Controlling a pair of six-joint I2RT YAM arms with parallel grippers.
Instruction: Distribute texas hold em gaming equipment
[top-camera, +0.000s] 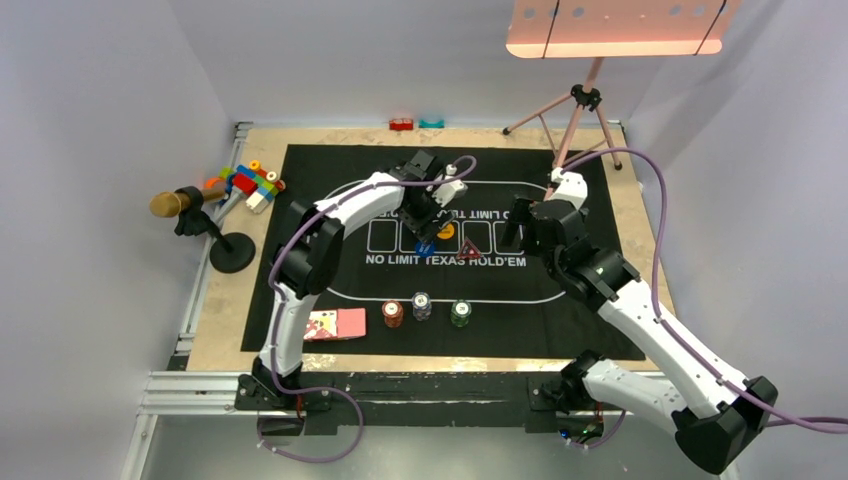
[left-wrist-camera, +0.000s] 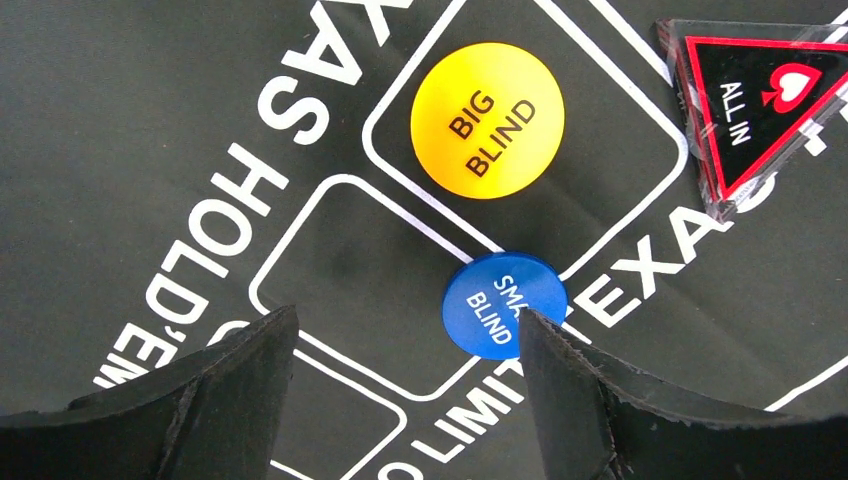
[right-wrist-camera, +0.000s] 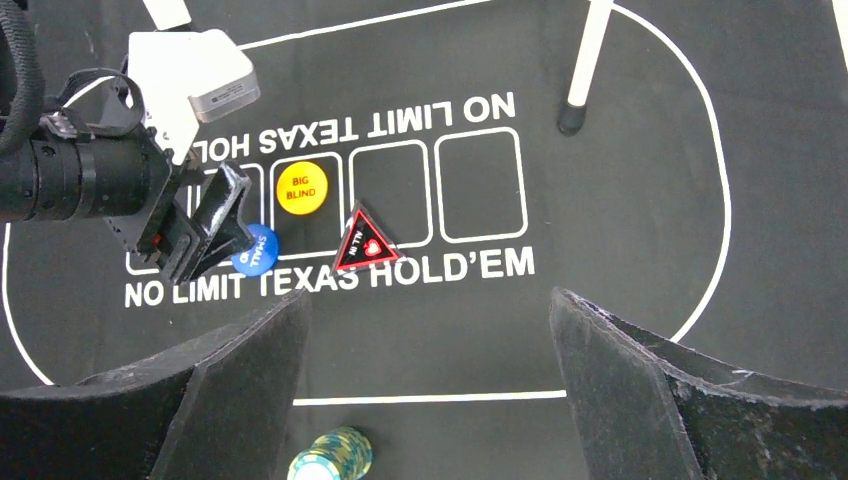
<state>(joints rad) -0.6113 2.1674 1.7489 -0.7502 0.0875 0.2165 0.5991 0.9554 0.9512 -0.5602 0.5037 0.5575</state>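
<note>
My left gripper (left-wrist-camera: 408, 320) is open low over the black poker mat (left-wrist-camera: 120, 120). Its right fingertip (left-wrist-camera: 535, 335) overlaps the edge of the blue SMALL BLIND disc (left-wrist-camera: 497, 300), which lies flat partly within the jaws' gap. The orange BIG BLIND disc (left-wrist-camera: 487, 120) sits in a card box beyond, and the red ALL IN triangle (left-wrist-camera: 755, 110) lies to its right. My right gripper (right-wrist-camera: 430, 300) is open and empty, hovering above the mat. A green chip stack (right-wrist-camera: 330, 455) stands below it. Red-brown (top-camera: 392, 314), grey-white (top-camera: 422, 305) and green (top-camera: 460, 313) stacks stand near the front. Pink-backed cards (top-camera: 335, 324) lie at the front left.
Toy bricks (top-camera: 245, 183) and a gold-headed microphone (top-camera: 175, 205) on a stand sit left of the mat. A tripod (top-camera: 575, 110) stands at the back right, one leg (right-wrist-camera: 580, 70) on the mat. Small red (top-camera: 402, 124) and teal (top-camera: 431, 123) pieces lie at the far edge.
</note>
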